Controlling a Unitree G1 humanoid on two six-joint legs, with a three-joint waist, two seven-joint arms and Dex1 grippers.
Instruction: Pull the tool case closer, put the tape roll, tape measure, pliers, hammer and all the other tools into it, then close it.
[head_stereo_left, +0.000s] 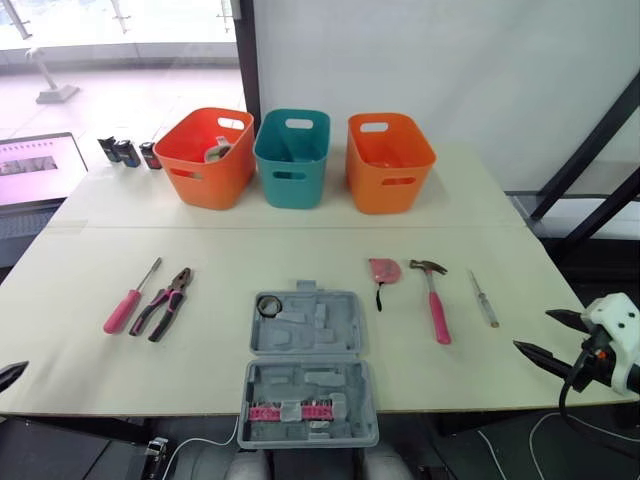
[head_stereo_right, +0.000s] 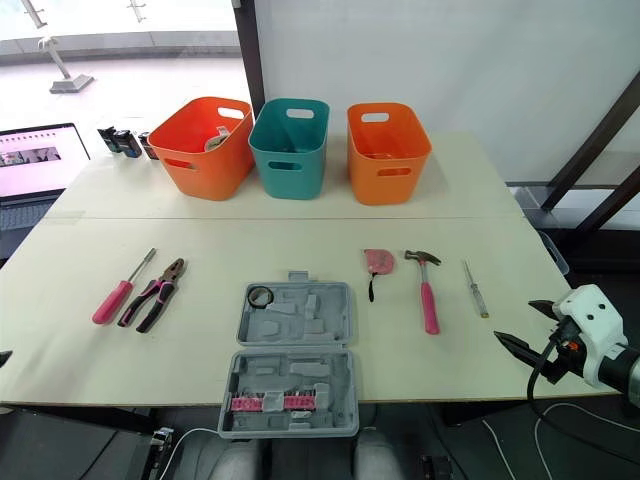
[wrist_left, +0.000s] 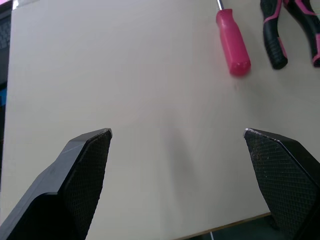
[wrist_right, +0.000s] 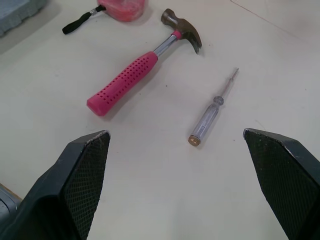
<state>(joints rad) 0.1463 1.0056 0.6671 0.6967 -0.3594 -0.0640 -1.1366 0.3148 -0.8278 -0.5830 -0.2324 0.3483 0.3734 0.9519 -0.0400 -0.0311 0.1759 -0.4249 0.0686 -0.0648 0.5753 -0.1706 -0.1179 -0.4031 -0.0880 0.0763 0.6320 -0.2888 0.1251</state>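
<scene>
The hammer (head_stereo_left: 435, 300) lies just right of the open tool case (head_stereo_left: 307, 365), handle pointing back toward the robot. The right gripper (head_stereo_left: 532, 331) is nearer it, farther right of the case, spread wide and empty.

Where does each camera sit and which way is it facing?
Left eye view: head, forward and down over the table and open tool case; right gripper at right.
Right eye view: other eye, same scene.
Left wrist view: along the open left gripper at pink screwdriver and pliers.
Right wrist view: along the open right gripper at hammer and clear screwdriver; head views share both.
</scene>
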